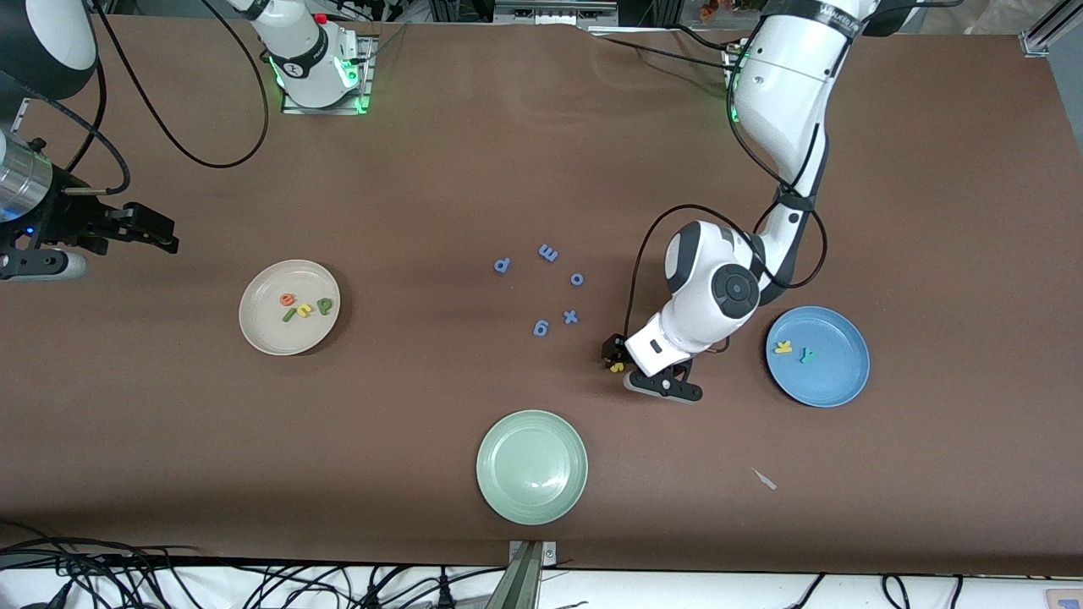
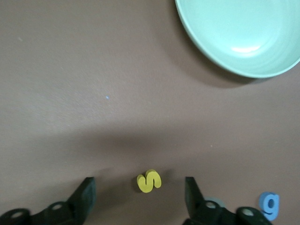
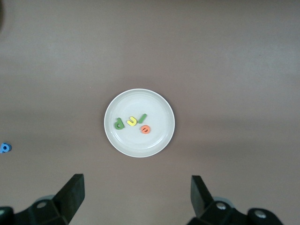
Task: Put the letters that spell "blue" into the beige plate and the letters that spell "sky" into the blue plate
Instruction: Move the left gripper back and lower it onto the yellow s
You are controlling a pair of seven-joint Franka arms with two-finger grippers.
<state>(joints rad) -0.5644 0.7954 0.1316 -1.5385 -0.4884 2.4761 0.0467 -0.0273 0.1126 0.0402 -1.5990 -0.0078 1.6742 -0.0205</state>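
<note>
The yellow s lies on the brown table between the spread fingers of my left gripper, which is open and touches nothing. In the front view that left gripper is low at the s, beside the blue plate. The blue plate holds the yellow k and the teal y. The beige plate holds the orange e, green l, yellow u and green b. My right gripper waits open in the air at its arm's end of the table.
Several blue letters, among them an m and a g, lie mid-table. A pale green plate sits nearer the front camera than they do. A small pale scrap lies nearer the camera than the blue plate. The right wrist view shows the beige plate.
</note>
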